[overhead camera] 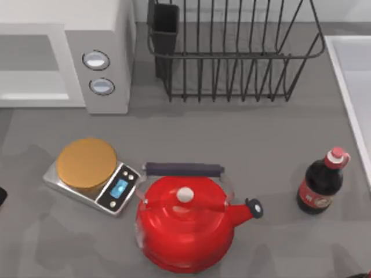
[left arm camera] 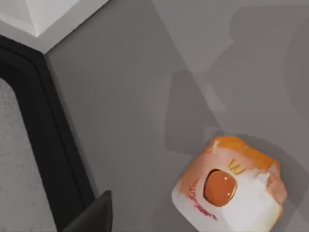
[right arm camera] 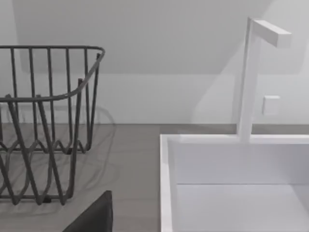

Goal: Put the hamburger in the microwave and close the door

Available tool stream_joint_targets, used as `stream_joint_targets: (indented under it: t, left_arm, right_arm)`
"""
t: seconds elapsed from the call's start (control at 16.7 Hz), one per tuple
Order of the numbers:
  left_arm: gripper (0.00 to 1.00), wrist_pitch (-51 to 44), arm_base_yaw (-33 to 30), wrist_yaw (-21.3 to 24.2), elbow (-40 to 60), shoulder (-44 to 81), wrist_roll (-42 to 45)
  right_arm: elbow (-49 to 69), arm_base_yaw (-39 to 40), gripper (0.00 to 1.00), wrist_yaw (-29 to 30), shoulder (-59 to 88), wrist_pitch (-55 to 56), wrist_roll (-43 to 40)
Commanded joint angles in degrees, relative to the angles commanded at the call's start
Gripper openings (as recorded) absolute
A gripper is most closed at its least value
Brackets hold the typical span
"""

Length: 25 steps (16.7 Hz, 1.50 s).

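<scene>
The hamburger (left arm camera: 227,188) turns up in the left wrist view, sitting on the grey worktop (left arm camera: 145,96) just below the left arm's camera; it's a small wrapped bun, orange on top with a whitish wrapper around the sides; nothing is touching it. Looks light and squishy, so probably best pinched gently across the sides, low on the wrapper, since a hard squeeze could crush it and the paper might be a bit slippery.

The left gripper (left arm camera: 91,215) is just a dark sliver at the frame's edge, so whether its fingers are apart or together can't be told; same deal with the right gripper (right arm camera: 94,215), which is parked over by the white sink (right arm camera: 166,159) and faucet (right arm camera: 251,72).

Moving out across the top view: red kettle (overhead camera: 182,226) nearest, kitchen scale (overhead camera: 93,174) to its left, cola bottle (overhead camera: 319,185) off to the right, wire dish rack (overhead camera: 232,52) at the back. The microwave (overhead camera: 104,35) sits in the far left corner with its two knobs showing; its left part is cut off by the frame, so the state of the door is hard to judge; the dark band in the left wrist view can't be identified.
</scene>
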Motion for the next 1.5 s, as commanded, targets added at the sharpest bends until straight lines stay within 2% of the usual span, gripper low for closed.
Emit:
stream_joint_targets:
  t: [0.36, 0.66, 0.84, 1.2, 1.5]
  left_arm:
    - [1.0, -15.74, 3.8, 0.46, 19.07, 28.6, 22.51]
    - [1.0, -24.54, 6.03, 0.99, 30.16, 44.82, 35.02]
    - [1.0, -26.6, 6.57, 1.12, 32.79, 48.65, 37.89]
    - [1.0, -26.34, 6.32, 1.09, 32.58, 48.72, 37.89]
    - [1.0, -17.12, 6.54, 1.14, 27.99, 53.18, 38.0]
  right_arm:
    - [0.0, 0.0, 1.0, 0.0, 0.0, 0.0, 0.0]
    - [0.0, 0.0, 1.0, 0.0, 0.0, 0.0, 0.0]
    - [0.0, 0.0, 1.0, 0.0, 0.0, 0.0, 0.0]
    - [0.0, 0.0, 1.0, 0.0, 0.0, 0.0, 0.0]
    - [0.0, 0.0, 1.0, 0.0, 0.0, 0.0, 0.0]
